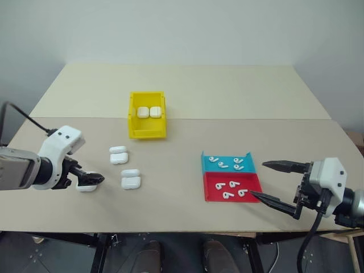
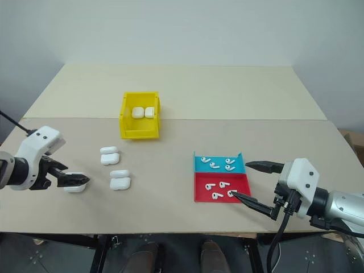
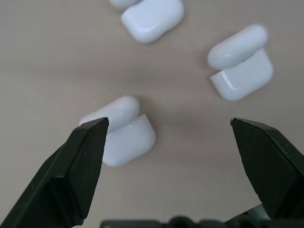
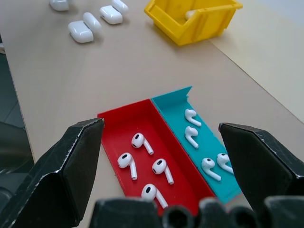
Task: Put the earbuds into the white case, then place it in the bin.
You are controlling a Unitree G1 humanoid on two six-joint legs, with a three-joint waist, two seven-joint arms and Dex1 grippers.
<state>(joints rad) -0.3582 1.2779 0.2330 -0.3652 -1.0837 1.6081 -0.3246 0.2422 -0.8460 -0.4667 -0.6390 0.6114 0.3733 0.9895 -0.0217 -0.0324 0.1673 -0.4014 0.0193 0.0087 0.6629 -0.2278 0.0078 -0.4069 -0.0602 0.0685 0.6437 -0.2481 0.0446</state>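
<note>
On the beige tabletop (image 1: 187,187), which is made of two boards meeting at a seam that runs across behind the yellow bin (image 1: 148,115), all task items lie within a plain white-walled room. Beyond the near table edge, dark flooring is visible.

The left gripper (image 1: 91,180) points steeply downward with its two black fingers spread wide apart and holding nothing. Directly beneath its fingertips lies a white case (image 3: 121,130) with its lid flipped open; in the left wrist view this case sits just inside one fingertip (image 3: 90,142), apart from the other. Two further open white cases (image 1: 119,154) (image 1: 131,179) lie just beyond the fingers, toward the table centre.

The right gripper (image 1: 272,182) points nearly level, its fingers also fully apart and empty. Just ahead of its fingertips stand two shallow trays touching side by side: a red tray (image 1: 211,196) nearer the lower finger and a blue tray (image 1: 207,166) behind it. Four earbuds (image 4: 145,166) lie in the red tray and four more (image 4: 202,145) in the blue one. One finger's tip lies over the red tray's edge in the head view; contact cannot be determined.

The yellow bin stands well apart from both grippers, farther back, and contains two closed white cases (image 1: 149,112) side by side. Nothing obstructs the space between either gripper and the items nearest it.
</note>
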